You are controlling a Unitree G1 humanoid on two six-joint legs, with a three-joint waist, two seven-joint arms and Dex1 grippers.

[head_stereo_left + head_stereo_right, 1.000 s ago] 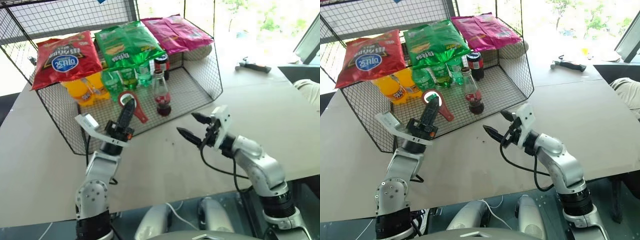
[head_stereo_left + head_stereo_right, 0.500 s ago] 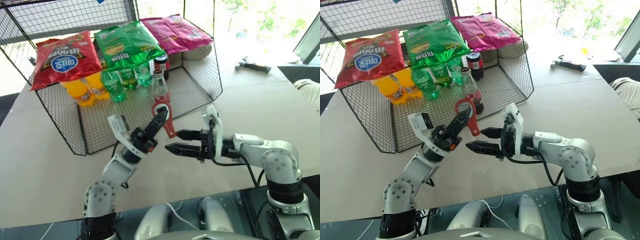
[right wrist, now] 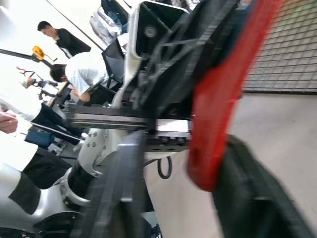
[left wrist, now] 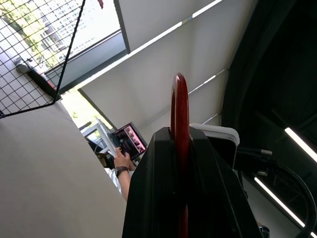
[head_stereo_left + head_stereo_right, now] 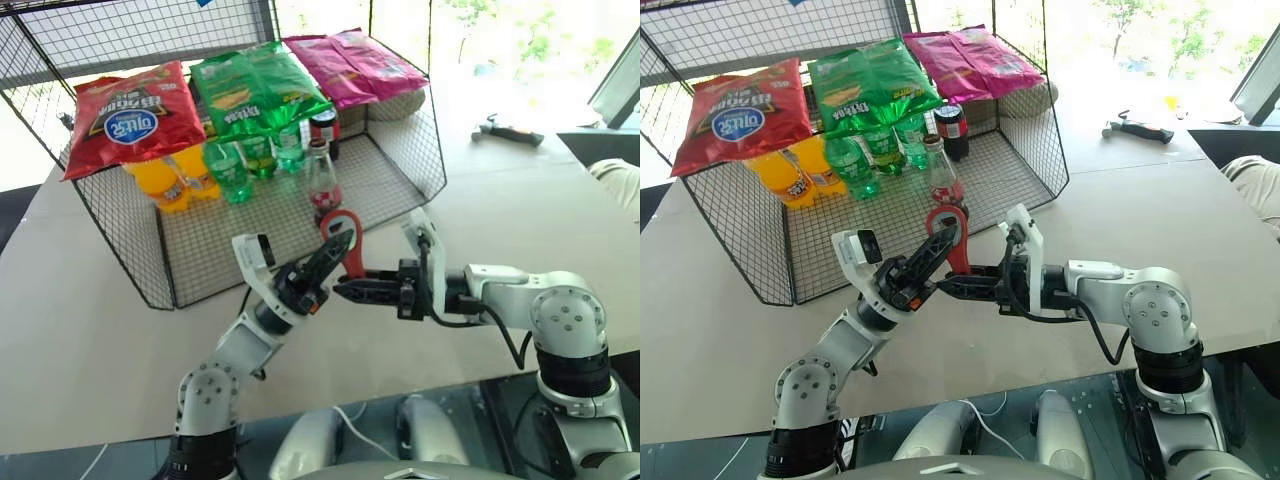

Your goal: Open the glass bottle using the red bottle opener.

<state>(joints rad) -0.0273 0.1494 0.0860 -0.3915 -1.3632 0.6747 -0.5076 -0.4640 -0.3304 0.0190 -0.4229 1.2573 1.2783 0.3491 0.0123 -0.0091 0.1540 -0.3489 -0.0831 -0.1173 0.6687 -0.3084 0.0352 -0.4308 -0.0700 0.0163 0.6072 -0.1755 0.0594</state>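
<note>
Inside, the black wire-mesh basket (image 5: 420, 170) on the pale bench (image 5: 520, 210) holds the small clear glass bottle (image 5: 321, 187) with dark red drink, upright near its open front, alongside green plastic bottles (image 5: 245, 160), orange drink bottles (image 5: 165, 180) and a dark cola bottle (image 5: 323, 128); snack bags (image 5: 250, 85) lie across its top. In front of it, above the bench, the left gripper (image 5: 338, 250) pinches the flat red bottle opener (image 5: 347, 238) between its fingers, while the right gripper (image 5: 345, 289) is closing its fingers on the opener's handle.
</note>
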